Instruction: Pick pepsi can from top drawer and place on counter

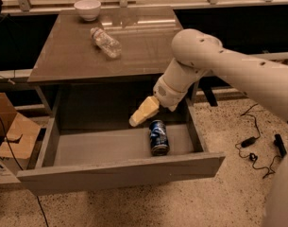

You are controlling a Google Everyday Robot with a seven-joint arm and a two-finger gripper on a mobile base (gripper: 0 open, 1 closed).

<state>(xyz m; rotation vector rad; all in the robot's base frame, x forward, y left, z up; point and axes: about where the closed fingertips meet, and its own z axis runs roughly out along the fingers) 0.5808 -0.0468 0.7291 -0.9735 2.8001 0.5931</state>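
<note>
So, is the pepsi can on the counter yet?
No, the pepsi can is down inside the open top drawer, with the gripper hanging over the drawer close beside it.

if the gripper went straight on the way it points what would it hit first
Probably the top drawer's floor, left of the pepsi can; the gripper hangs over the drawer pointing down-left, though depth is unclear.

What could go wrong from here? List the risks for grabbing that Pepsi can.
1. The gripper hovers up-left of the pepsi can, which seems to lie on its side; a glancing touch may roll it.
2. The can sits close to the right wall of the top drawer, leaving little room.
3. The arm crosses the front edge of the counter; lifting could bump it.
</note>
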